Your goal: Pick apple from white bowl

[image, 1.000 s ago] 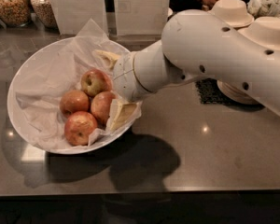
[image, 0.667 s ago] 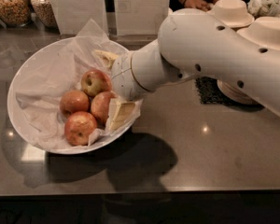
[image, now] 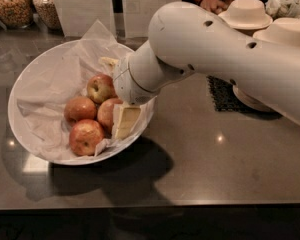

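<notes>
The white bowl sits tilted on the dark counter, lined with crumpled white paper. Several apples lie in it. The palest apple, with a yellow-green patch, is at the back of the group. Three redder apples lie beside and in front of it, such as the front one. My gripper reaches into the bowl from the right. One finger is behind the pale apple and the other lies in front, over a redder apple. The fingers are spread wide, open, with the pale apple just left of the wrist.
Stacked beige paper bowls and a dark mat are at the right back. Two glass jars stand at the back left, with white boxes behind the bowl. A person's hand is at the far edge.
The bulky arm link has swung left and nearer to the camera. The gripper has stayed in the bowl around the apples, which have not moved.
</notes>
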